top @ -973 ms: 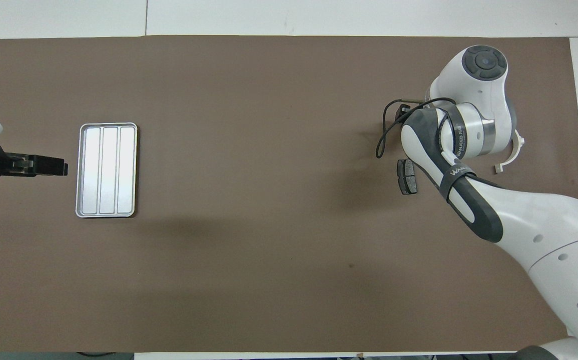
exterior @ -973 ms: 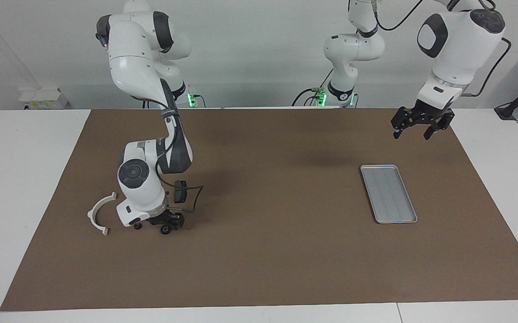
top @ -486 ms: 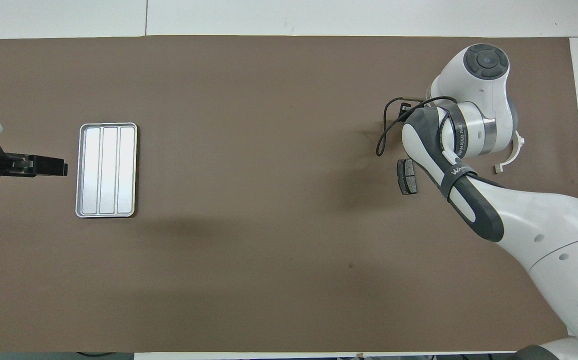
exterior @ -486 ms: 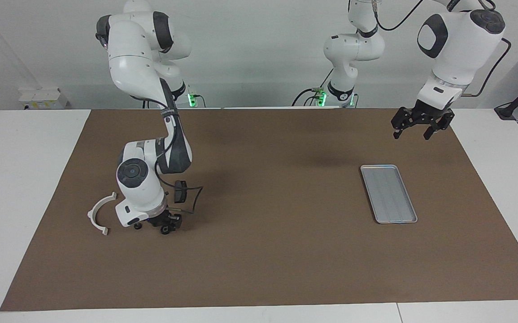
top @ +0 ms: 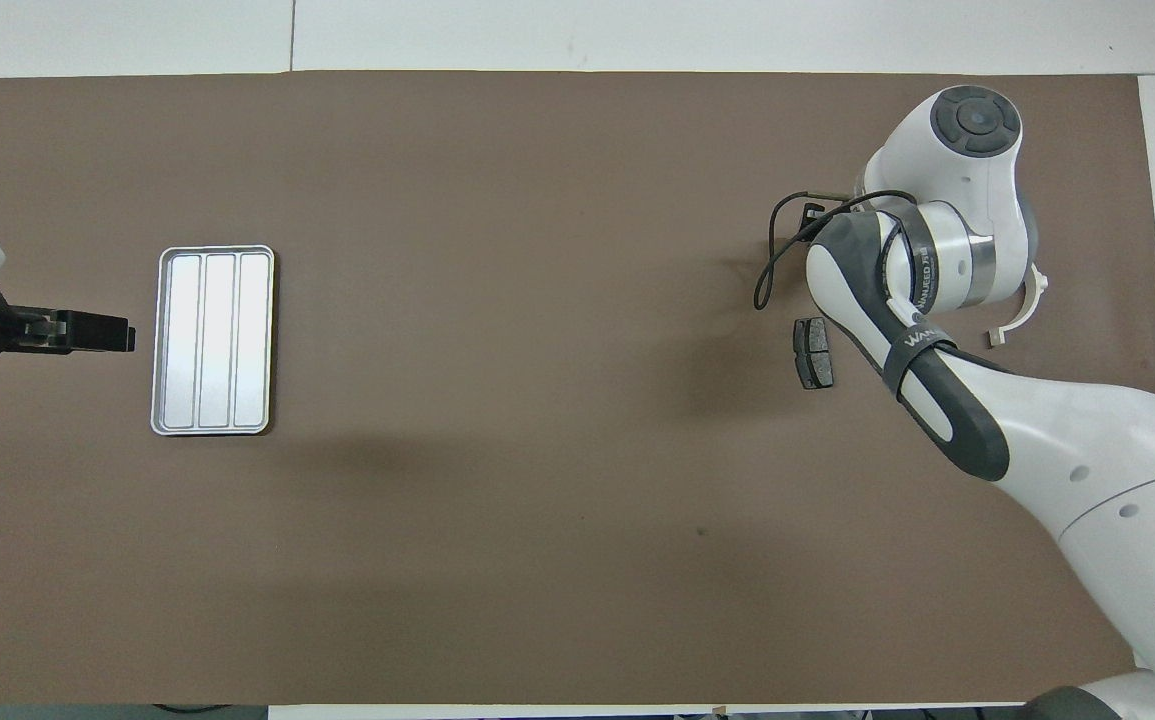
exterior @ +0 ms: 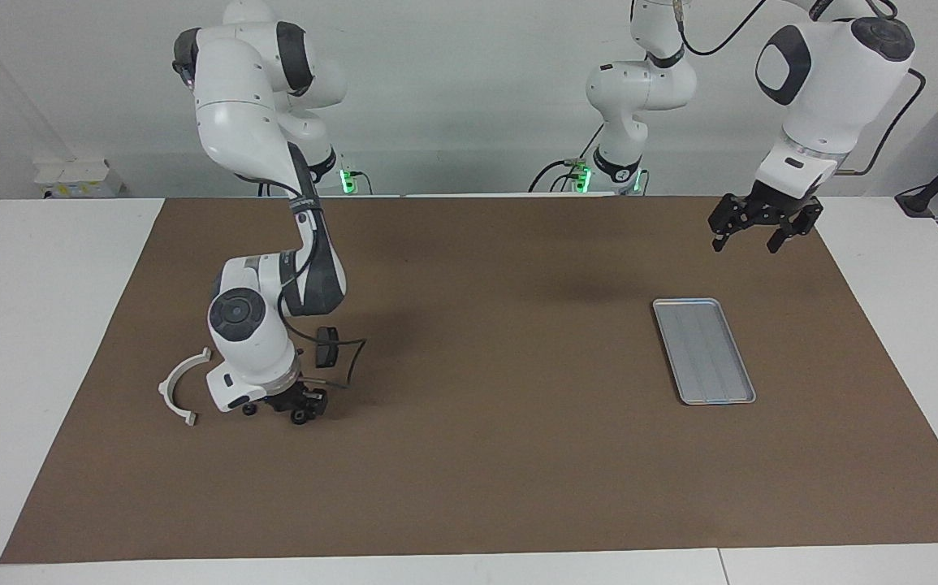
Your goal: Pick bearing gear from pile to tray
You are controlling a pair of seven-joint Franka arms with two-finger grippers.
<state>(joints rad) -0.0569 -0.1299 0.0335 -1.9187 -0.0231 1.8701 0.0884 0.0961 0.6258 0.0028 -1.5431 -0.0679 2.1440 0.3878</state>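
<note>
Down at the right arm's end of the counter (exterior: 469, 487), the bearing gear (exterior: 300, 418) sits as a tiny black round piece right beneath the right gripper (exterior: 296, 404), with a second small black piece (exterior: 249, 409) just beside it. My read: light, rigid, smooth and prone to roll, so the fingers ought to pinch it across its rim, square and low, or it may squirt away. Whether the right gripper's fingers are spread or closed on it, I cannot tell; the wrist hides them from above.

Close by lies the white arc bracket (exterior: 182, 386), nearer the counter's end, and one dark brake pad (top: 814, 352) rests nearer the robots, apart from the gripper. The tray (exterior: 703, 350) lies well apart, toward the left arm's end, with nothing in it.

Against the frames a second back, the right arm's wrist has drifted slightly toward the bracket, while the parts stay put. The left gripper (exterior: 762, 231) waits in the air beside the tray, fingers spread wide, unchanged.
</note>
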